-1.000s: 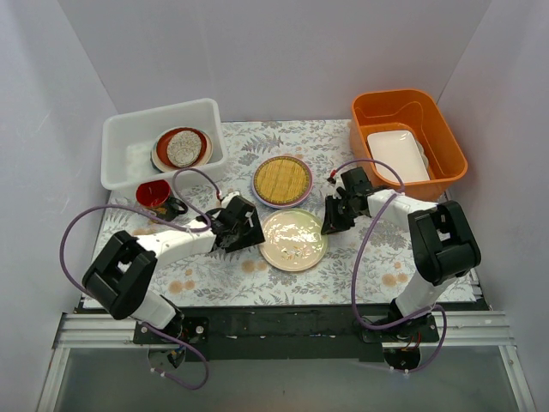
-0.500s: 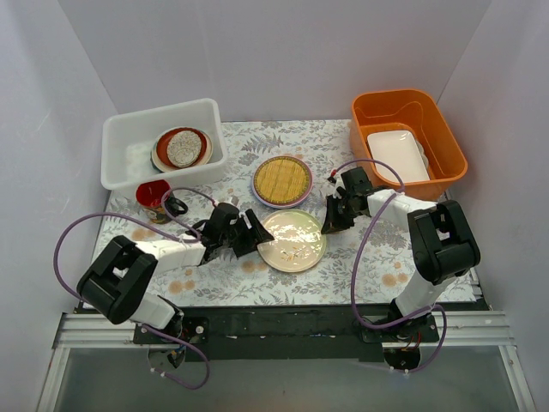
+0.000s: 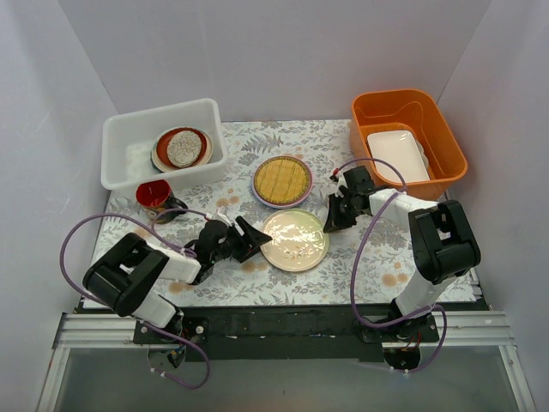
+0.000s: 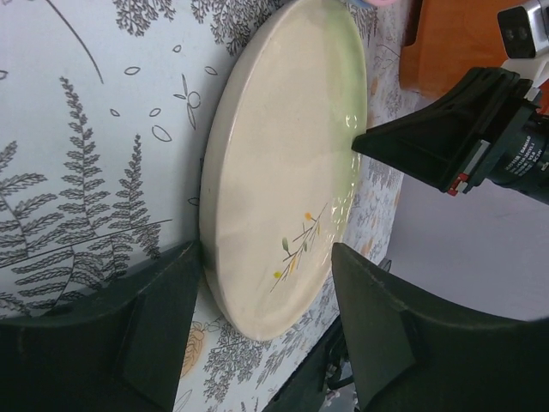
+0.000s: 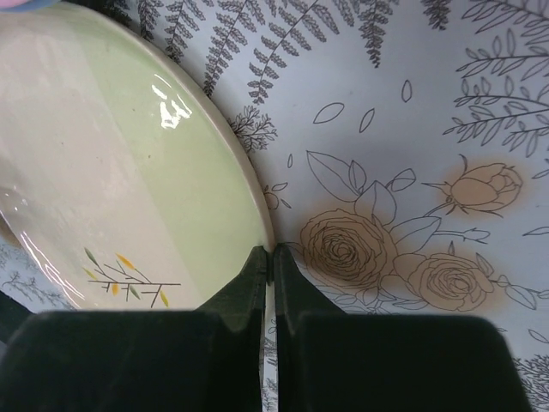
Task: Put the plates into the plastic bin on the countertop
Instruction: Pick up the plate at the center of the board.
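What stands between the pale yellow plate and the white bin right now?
Nothing visible lies on the direct line from the pale yellow plate to the plastic bin. The red mug stands by the bin's near wall, just left of that line, and the woven plate lies to its right.

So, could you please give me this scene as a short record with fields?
pale yellow plate: lying on the countertop
left pincer: open, jaws either side of that plate's rim
right pincer: shut, tips at the plate's opposite rim
plastic bin: holds stacked plates, speckled grey on top
woven-bamboo plate: on the countertop, untouched
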`<state>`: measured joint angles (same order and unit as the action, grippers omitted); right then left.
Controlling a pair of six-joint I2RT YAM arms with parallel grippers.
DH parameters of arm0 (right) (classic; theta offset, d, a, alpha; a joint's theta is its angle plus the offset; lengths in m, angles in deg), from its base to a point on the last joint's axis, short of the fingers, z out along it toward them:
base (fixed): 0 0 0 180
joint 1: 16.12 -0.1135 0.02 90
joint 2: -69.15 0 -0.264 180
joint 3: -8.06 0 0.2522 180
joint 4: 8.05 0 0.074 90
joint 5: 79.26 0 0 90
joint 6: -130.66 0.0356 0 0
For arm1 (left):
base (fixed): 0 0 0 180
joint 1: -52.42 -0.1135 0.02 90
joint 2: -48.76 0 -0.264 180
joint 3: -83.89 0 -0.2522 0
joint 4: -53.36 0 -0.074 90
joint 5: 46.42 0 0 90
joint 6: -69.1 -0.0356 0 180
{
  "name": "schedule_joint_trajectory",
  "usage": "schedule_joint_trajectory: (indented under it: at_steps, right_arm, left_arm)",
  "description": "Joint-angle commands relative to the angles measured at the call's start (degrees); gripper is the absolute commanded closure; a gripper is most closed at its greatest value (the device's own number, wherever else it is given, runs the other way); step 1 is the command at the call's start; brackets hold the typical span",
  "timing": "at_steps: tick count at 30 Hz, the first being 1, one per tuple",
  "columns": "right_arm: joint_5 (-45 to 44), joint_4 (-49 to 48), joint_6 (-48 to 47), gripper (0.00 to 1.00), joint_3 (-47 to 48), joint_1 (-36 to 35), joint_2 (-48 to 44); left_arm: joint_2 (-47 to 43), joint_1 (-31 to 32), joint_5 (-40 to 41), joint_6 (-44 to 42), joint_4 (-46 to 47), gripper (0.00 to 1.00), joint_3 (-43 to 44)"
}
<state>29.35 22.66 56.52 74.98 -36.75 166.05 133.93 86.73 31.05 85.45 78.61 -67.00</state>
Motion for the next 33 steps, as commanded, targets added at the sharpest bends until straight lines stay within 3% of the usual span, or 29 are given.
schedule_joint_trajectory:
  at_steps: [1,5,11,18,23,26,33]
  right_arm:
    - [2.13,-0.51,-0.21,0.98,0.71,-1.18,1.71]
    - [2.57,-0.60,-0.21,0.98,0.62,-1.35,1.71]
    - [3.36,-0.87,-0.39,0.98,0.80,-1.53,1.89]
    - [3.10,-0.60,-0.65,0.98,0.80,-1.53,1.62]
    - [3.01,-0.51,-0.57,0.98,1.06,-1.53,1.36]
    - [3.18,-0.43,-0.48,0.98,1.24,-1.53,1.36]
    - [3.27,-0.34,-0.65,0.98,1.24,-1.53,1.27]
  left_arm:
    - [5.79,4.10,-1.26,-0.09,-3.16,0.38,-0.15]
    - [10.01,4.10,-2.14,2.19,3.78,0.39,-1.46]
    - [21.76,4.28,-2.85,9.48,26.18,0.42,-7.08]
    - [32.51,4.63,-3.20,14.33,40.35,0.54,-9.38]
    - [29.72,5.16,-1.71,11.70,35.37,0.57,-9.56]
    - [26.11,5.42,-1.00,9.59,29.13,0.65,-8.33]
    - [20.40,5.95,1.37,5.81,16.21,0.98,-4.72]
